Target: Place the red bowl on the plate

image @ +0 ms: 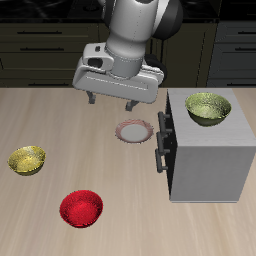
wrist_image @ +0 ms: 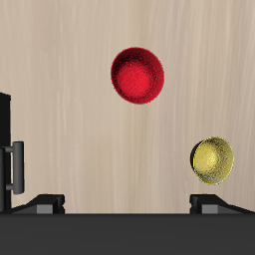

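Note:
The red bowl [image: 81,209] sits upright on the wooden table near its front edge; it also shows in the wrist view [wrist_image: 137,76]. The plate [image: 133,131], whitish-grey with a reddish-brown rim, lies farther back, beside the grey cabinet, and is out of the wrist view. My gripper [image: 111,100] hangs in the air well above the table, behind the plate and far from the red bowl. Its fingers [image: 92,97] are spread apart and hold nothing.
A grey cabinet [image: 208,150] with a handle stands beside the plate; a yellow-green bowl [image: 207,107] sits on top of it. Another yellow-green bowl [image: 27,160] lies on the table near the red bowl, seen too in the wrist view [wrist_image: 214,159].

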Robot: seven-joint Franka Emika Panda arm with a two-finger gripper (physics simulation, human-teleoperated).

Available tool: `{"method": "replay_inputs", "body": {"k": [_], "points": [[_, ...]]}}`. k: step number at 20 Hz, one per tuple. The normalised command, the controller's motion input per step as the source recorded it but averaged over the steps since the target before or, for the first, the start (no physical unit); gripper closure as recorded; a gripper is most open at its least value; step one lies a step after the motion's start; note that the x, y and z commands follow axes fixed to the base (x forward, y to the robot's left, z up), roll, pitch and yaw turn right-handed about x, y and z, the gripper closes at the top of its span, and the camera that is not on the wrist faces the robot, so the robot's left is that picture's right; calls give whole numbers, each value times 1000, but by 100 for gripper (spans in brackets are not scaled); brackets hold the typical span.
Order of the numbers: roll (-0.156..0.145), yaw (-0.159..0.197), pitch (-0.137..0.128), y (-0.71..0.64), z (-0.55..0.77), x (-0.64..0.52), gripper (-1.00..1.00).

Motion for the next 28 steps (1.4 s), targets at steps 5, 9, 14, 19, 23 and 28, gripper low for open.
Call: {"method": "replay_inputs", "body": {"k": [5, 9, 14, 19, 23, 28], "points": [[-3, 0, -10, -7, 13, 207, -100], [8, 8, -7, 63, 5, 275, -100], [6, -9, -21, 43, 91, 185, -100], [3, -1, -33, 41, 85, 127, -100], [1, -19, -33, 73, 74, 206, -100], [0, -4, -17, 42, 50, 142, -100]]}}
